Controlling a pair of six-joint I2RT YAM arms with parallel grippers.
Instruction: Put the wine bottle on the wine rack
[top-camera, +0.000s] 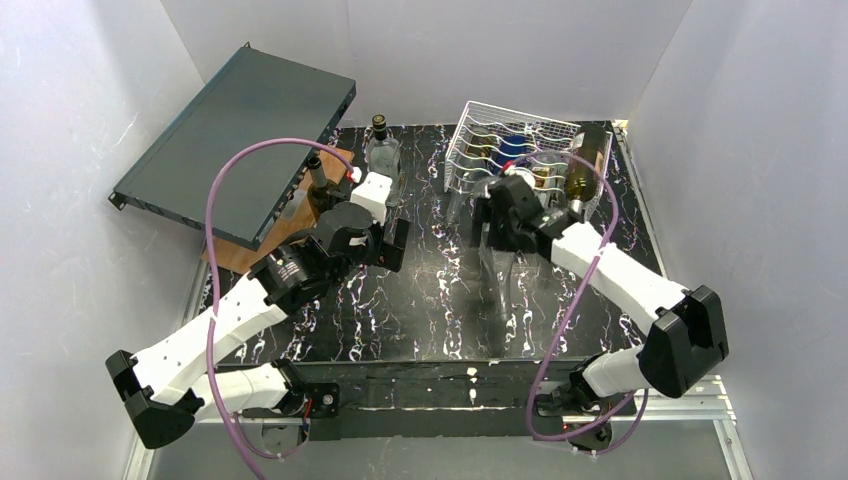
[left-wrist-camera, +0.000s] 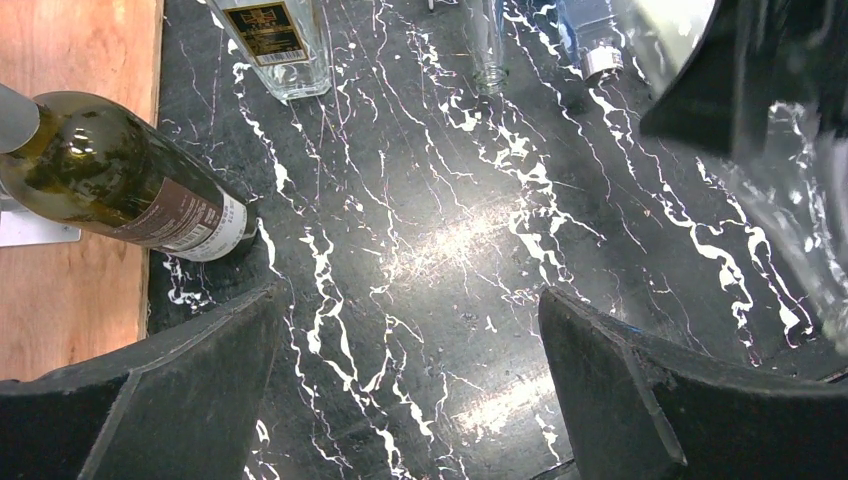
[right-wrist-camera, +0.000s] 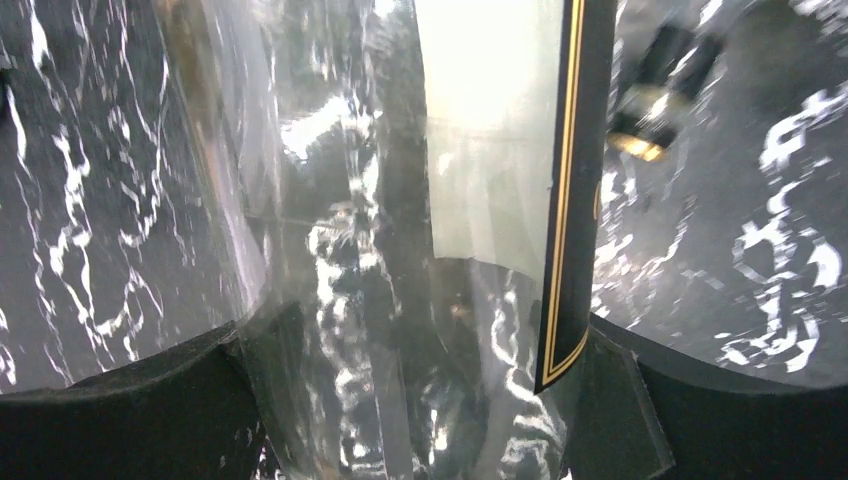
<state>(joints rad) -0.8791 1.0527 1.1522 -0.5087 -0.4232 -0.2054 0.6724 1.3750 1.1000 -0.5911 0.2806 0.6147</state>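
My right gripper is shut on a clear glass wine bottle with a black, gold-edged label. The bottle is held in the air above the black marble table, just in front of the white wire wine rack. In the right wrist view the bottle fills the gap between my fingers. The rack holds a green bottle on its right side and a blue one. My left gripper is open and empty over bare table.
A green bottle with a brown label stands beside a wooden board at the left. A square clear bottle stands behind my left gripper. A flat dark-teal case leans at the back left. White walls enclose the table.
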